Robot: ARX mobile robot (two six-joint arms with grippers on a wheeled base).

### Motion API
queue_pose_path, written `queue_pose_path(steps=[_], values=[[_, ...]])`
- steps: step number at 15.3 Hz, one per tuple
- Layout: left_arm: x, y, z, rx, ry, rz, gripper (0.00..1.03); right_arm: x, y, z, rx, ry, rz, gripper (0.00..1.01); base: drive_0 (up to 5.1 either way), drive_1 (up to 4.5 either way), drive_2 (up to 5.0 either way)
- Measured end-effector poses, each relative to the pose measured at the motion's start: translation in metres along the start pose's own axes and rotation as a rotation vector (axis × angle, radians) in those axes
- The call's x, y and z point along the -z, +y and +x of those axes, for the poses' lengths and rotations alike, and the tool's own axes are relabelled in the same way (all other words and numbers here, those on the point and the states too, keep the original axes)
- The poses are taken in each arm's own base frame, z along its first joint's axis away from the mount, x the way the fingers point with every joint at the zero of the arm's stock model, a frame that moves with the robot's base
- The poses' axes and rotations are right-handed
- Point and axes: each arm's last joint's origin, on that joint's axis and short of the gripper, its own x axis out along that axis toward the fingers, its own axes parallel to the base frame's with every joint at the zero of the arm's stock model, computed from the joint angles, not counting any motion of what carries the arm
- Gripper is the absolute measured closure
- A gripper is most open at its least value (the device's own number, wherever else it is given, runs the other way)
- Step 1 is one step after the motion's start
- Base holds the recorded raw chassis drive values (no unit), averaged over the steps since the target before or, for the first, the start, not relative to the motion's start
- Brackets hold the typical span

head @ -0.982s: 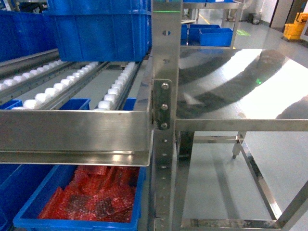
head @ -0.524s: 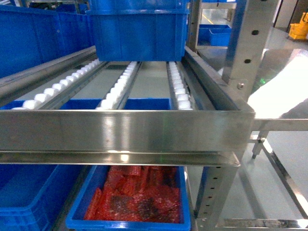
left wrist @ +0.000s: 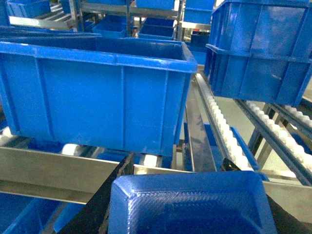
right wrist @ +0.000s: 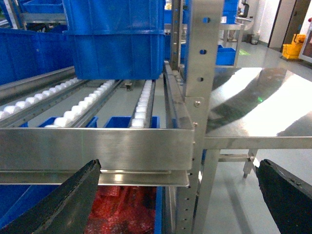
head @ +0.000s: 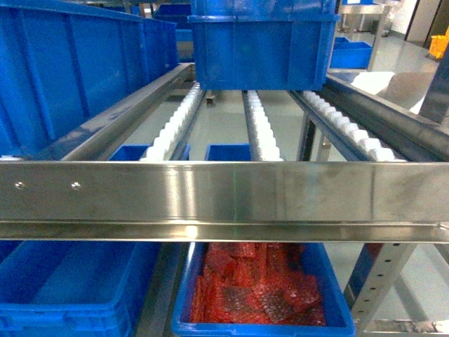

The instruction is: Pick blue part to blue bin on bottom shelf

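We are holding the blue part (left wrist: pixel 187 204) clamped in our left gripper (left wrist: pixel 185 214) at the bottom of the wrist frame; our right gripper (right wrist: pixel 180 195) is spread apart, empty. Lowering toward the bin (head: pixel 63 295) at lower left, we are risking striking the front rail (head: pixel 224 193).

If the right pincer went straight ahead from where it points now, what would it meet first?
Most likely the flat steel front rail of the roller shelf, which spans only the left part of the space between the open right pincer fingers. Depth is unclear; the rack's upright post stands just right of centre.
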Motion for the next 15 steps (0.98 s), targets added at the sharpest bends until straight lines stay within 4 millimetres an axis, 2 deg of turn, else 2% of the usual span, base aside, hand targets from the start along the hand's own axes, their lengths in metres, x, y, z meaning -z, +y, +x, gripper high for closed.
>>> queue_pose_path(steps=[7,15], values=[[-0.0001,0.0000,0.0000,0.000,-0.001,0.000,0.60,0.0002,0.0000,0.0000,0.000,0.002,0.000,0.03,-5.0,2.41,2.4],[-0.0001,0.0001,-0.0001,-0.001,-0.002,-0.001,0.60,0.0000,0.0001,0.0000,-0.003,0.000,0.000,0.03,0.0,0.00,0.0]])
